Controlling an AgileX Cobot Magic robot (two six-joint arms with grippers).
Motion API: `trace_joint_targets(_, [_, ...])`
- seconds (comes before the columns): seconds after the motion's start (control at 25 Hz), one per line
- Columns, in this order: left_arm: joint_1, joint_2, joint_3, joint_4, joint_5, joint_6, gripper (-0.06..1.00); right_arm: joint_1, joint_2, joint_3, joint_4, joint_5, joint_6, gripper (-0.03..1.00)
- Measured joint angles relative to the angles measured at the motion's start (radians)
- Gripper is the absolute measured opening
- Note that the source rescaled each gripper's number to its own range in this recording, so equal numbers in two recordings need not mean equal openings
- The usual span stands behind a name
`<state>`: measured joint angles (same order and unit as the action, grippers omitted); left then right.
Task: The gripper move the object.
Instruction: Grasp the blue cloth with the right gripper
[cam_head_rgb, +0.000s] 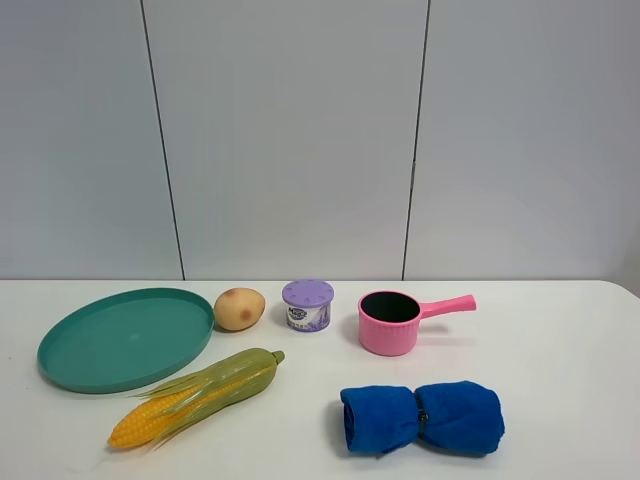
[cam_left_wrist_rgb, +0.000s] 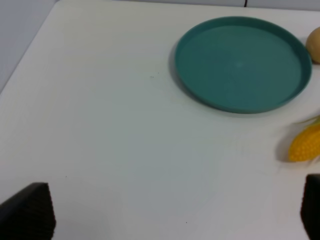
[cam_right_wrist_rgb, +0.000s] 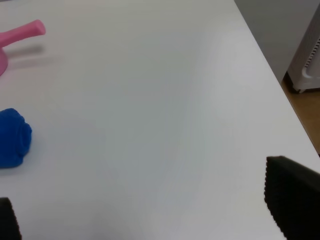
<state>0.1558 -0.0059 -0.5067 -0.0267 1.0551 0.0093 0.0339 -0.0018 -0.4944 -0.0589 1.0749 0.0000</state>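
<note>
White tabletop (cam_head_rgb: 560, 340) before a grey panelled wall. The task appears not begun: neither arm shows in the high view. The left gripper (cam_left_wrist_rgb: 167, 215) and right gripper (cam_right_wrist_rgb: 150, 215) hover over bare surface, fingers (cam_left_wrist_rgb: 25, 212) spread, holding nothing. Which object is meant cannot be told. Potato (cam_head_rgb: 239, 308), corn (cam_head_rgb: 195, 395), jar (cam_head_rgb: 307, 304) and towel (cam_head_rgb: 422, 417) lie loose. Green plate (cam_head_rgb: 120, 340) and pink pot (cam_head_rgb: 385, 342): both empty.

1. The left gripper (cam_left_wrist_rgb: 167, 217) has its jaws spread wide. Only its two dark ribbed fingertips (cam_left_wrist_rgb: 27, 212) show, held above the worktop (cam_left_wrist_rgb: 100, 125) near its left edge.
2. The right gripper (cam_right_wrist_rgb: 150, 212) is equally wide apart and is poised near the worktop's right edge.
</note>
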Motion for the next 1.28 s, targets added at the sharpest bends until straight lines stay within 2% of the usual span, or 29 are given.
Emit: trace_joint_targets(1.28, [0.0, 0.0, 0.0, -0.001, 0.0, 0.0, 1.0, 0.0, 0.0, 0.0, 0.0, 0.0, 0.0, 1.0])
